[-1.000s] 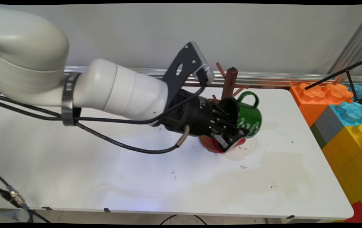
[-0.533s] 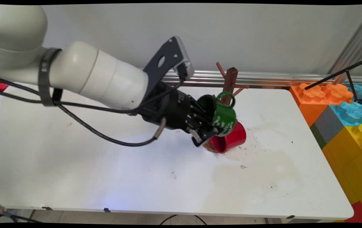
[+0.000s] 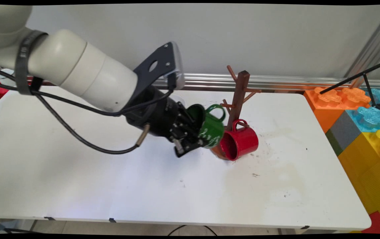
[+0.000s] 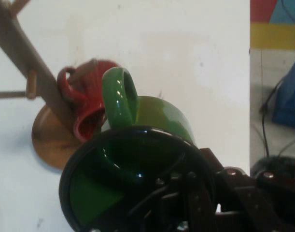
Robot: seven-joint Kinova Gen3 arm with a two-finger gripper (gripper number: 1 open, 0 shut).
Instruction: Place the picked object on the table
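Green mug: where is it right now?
In the main view the green mug is held off the table in the hand, tilted, handle up, just left of the red mug that hangs on the wooden mug tree.

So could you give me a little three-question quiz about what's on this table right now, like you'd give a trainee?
1. True or false: the red mug hangs by its handle on a peg of the wooden mug tree.
2. Which thing does the end effector hold? A) red mug B) green mug C) toy block
3. Fill in: the green mug's handle points ____ (up or down) in the main view.

Key: 1 true; 2 B; 3 up.
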